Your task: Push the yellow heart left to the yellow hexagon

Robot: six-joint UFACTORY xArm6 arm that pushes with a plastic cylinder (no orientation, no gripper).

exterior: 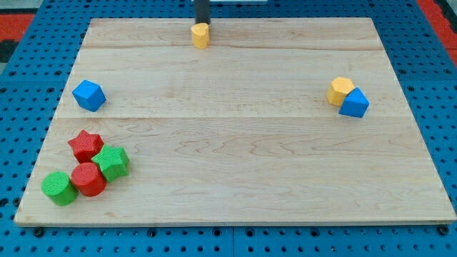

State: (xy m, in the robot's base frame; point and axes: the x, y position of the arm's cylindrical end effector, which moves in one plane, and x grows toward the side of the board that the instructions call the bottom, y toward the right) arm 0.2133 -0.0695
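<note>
The yellow heart (201, 34) sits near the top edge of the wooden board, a little left of the middle. My tip (203, 24) is just above the heart in the view, touching it or very close. The yellow hexagon (340, 90) lies far off at the view's right, touching a blue block (355, 104) on its lower right side.
A blue cube (88, 95) lies at the left. A cluster sits at the bottom left: a red star (86, 145), a green block (113, 162), a red cylinder (88, 179) and a green cylinder (59, 188). The board's rim (228, 221) borders a blue pegboard.
</note>
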